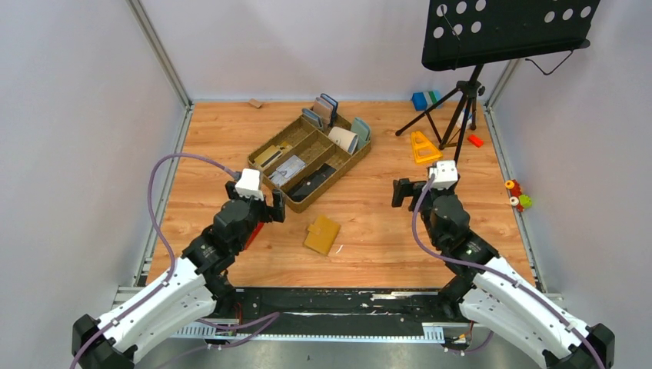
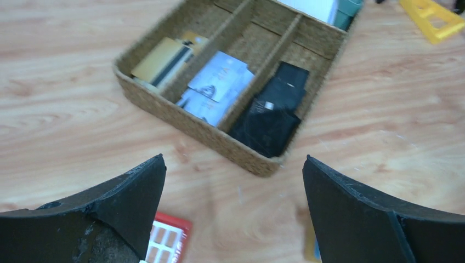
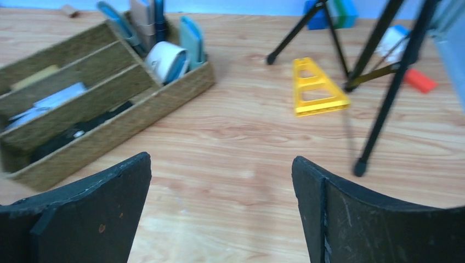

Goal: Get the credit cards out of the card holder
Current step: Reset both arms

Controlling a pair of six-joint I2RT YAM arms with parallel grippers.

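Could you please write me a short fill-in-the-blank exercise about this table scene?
1. The wallet lying on the table is coloured ____.
2. The left claw and right claw are both ____, holding nothing.
3. In the tray, next to the gold card and pale cards, lie ____ items.
4. The music stand is at the table's far ____ corner.
Missing words: yellow; open; black; right.
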